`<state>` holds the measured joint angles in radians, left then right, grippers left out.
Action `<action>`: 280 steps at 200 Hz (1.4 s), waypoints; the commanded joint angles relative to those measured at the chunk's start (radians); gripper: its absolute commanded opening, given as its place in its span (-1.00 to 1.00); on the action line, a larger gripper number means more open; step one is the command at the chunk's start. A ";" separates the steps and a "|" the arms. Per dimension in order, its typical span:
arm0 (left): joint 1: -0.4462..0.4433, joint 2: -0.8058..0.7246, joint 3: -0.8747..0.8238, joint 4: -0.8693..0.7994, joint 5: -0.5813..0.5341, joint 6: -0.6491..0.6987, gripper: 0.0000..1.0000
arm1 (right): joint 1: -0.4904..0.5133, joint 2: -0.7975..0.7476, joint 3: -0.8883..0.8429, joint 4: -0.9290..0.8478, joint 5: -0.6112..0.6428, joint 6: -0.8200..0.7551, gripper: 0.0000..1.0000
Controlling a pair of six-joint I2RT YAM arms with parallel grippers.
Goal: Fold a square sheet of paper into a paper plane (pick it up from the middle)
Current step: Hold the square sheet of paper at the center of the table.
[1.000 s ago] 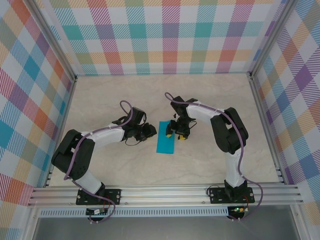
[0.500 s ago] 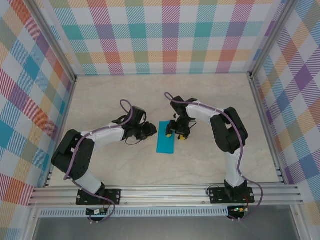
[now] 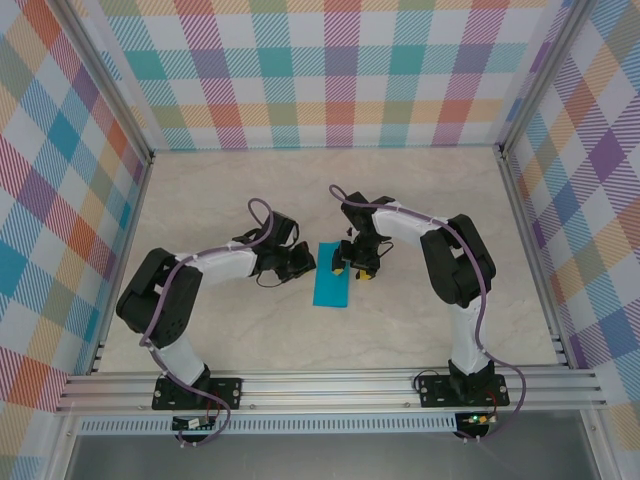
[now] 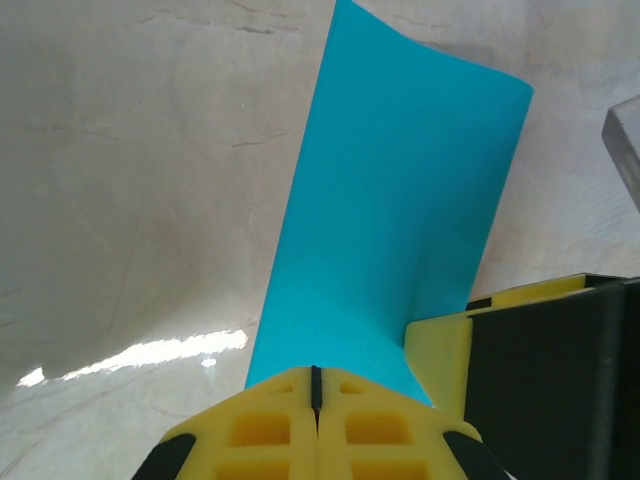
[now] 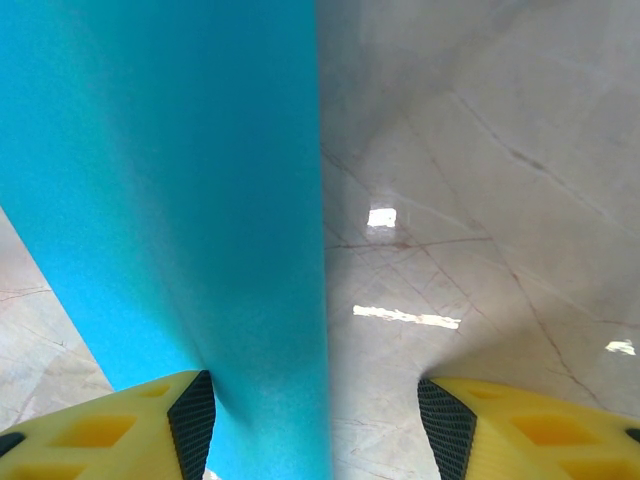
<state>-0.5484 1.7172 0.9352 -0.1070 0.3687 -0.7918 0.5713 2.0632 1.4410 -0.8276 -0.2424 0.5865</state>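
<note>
- Square sheet of paper point(image 3: 331, 280): thin teal sheet, now a narrow rectangle, lying on the marble table point(image 3: 220, 200) between the two grippers. In the left wrist view its far end point(image 4: 400, 180) bows up a little rather than lying dead flat.
- Handling, as a judgement: near weightless, limp, and easily creased or torn. It will likely skate on the glossy top if pushed from one side only. Best held flat by one claw while the other works. For a lift, pinch at the middle of a long edge, not a corner, which would only flop.
- Left gripper point(image 3: 303, 262): at the sheet's left edge. The left wrist view shows its yellow tips point(image 4: 315, 385) clenched together at the near end of the sheet. No paper shows in the seam, so I cannot tell whether anything is pinched.
- Right gripper point(image 3: 352, 268): at the sheet's right edge, released point(image 5: 315, 410). The jaws straddle that edge, one finger point(image 5: 150, 425) at the paper, the other on bare table.
- Change from a second ago: the left claw has closed from part-open, and its arm has edged nearer the sheet. The sheet and the right arm are unmoved.
</note>
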 commanded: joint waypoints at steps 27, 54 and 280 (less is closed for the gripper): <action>-0.019 0.072 0.053 0.057 0.050 -0.006 -1.00 | 0.001 0.105 -0.067 0.008 0.092 -0.006 0.23; -0.025 0.099 0.066 0.067 0.059 -0.004 -1.00 | 0.001 0.104 -0.071 0.009 0.091 -0.006 0.23; -0.047 0.183 0.037 -0.020 -0.020 0.049 -1.00 | -0.082 -0.291 -0.234 0.277 -0.120 0.051 0.01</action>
<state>-0.5766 1.8709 0.9874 -0.0296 0.4068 -0.7670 0.5240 1.8824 1.2755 -0.6899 -0.2642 0.5953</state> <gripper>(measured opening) 0.040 0.564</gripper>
